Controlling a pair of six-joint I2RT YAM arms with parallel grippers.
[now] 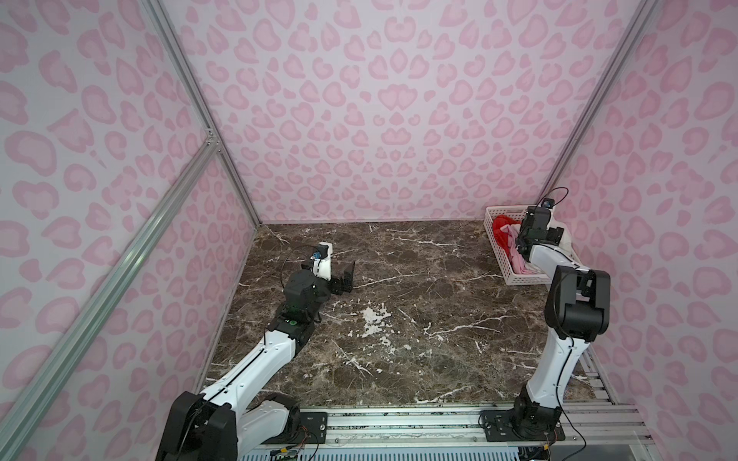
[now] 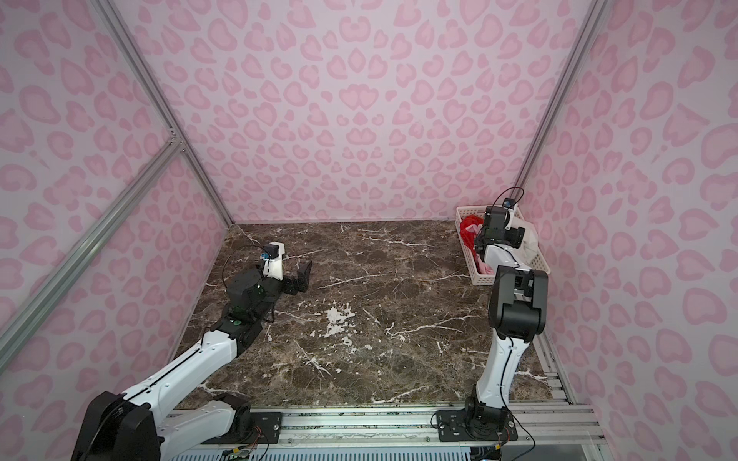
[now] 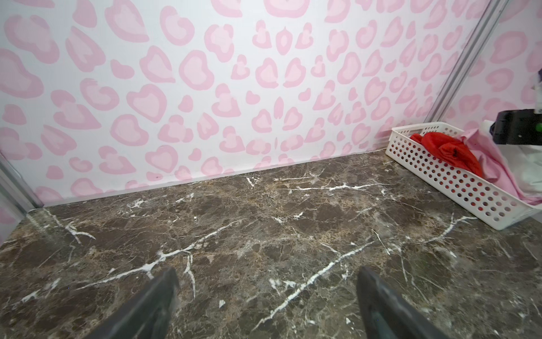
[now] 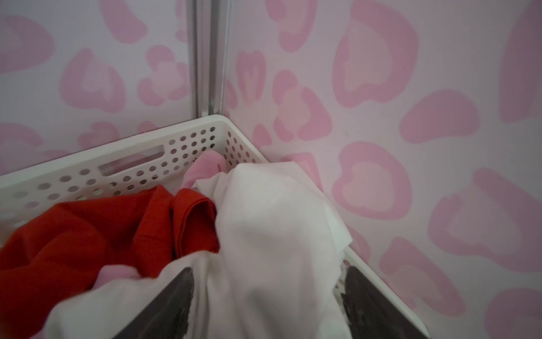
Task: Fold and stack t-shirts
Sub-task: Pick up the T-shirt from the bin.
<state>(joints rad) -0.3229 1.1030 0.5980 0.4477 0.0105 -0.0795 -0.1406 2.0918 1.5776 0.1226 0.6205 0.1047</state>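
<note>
Loosely bunched, axis unclear, off-white t-shirt (image 4: 264, 217) sits inside wide-spread right claw (image 4: 269, 269).

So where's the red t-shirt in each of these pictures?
In a top view: red t-shirt in the white basket, table's far right corner.
In a top view: red t-shirt again, at the basket's far end.
Left wrist: red t-shirt heaped in the basket's far end, beside the pink t-shirt.
Right wrist: red t-shirt by the basket's holed wall, against the white t-shirt.
Shared landmark: the white basket.
</note>
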